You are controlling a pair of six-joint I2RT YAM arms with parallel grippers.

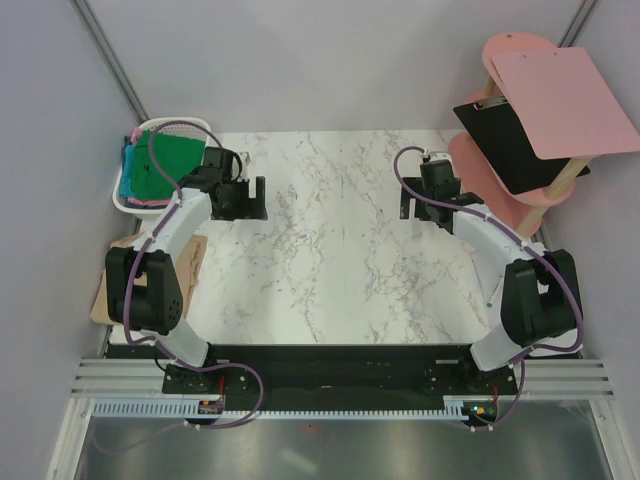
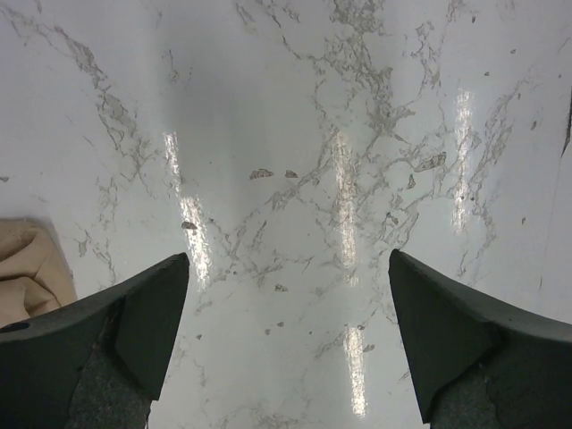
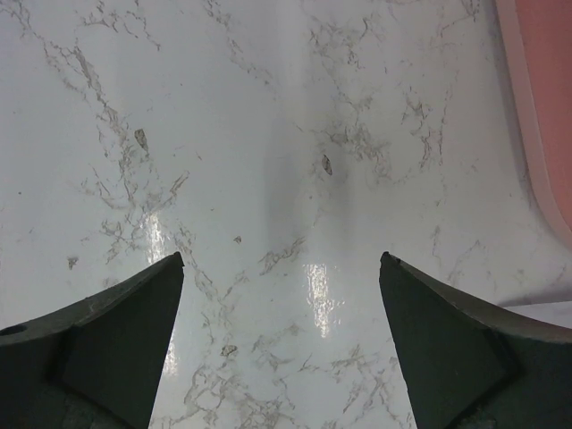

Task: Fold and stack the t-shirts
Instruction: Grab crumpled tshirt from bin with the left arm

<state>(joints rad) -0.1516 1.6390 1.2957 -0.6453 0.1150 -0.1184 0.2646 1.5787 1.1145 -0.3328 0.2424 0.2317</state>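
L gripper (image 1: 243,206) jaws wide, empty, over white marble counter (image 1: 330,250). Bright green cloth t-shirt (image 1: 172,160) just beyond it to the left, in white plastic basket (image 1: 176,123). Tan cloth t-shirt (image 2: 27,268) near its left finger. R gripper (image 1: 428,208) wide open too, far from the shirts.

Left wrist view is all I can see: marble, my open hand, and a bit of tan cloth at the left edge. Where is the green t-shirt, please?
Observer: The green t-shirt lies on top in the white basket, at the far left corner of the table, to the left of your left hand.
Operator: Is something else in that basket?
Observer: Yes, teal-blue and pink cloth shows at its left side, beside the green one.
Operator: And the right hand?
Observer: The right hand hangs open and empty over the far right of the table, near a pink stand.
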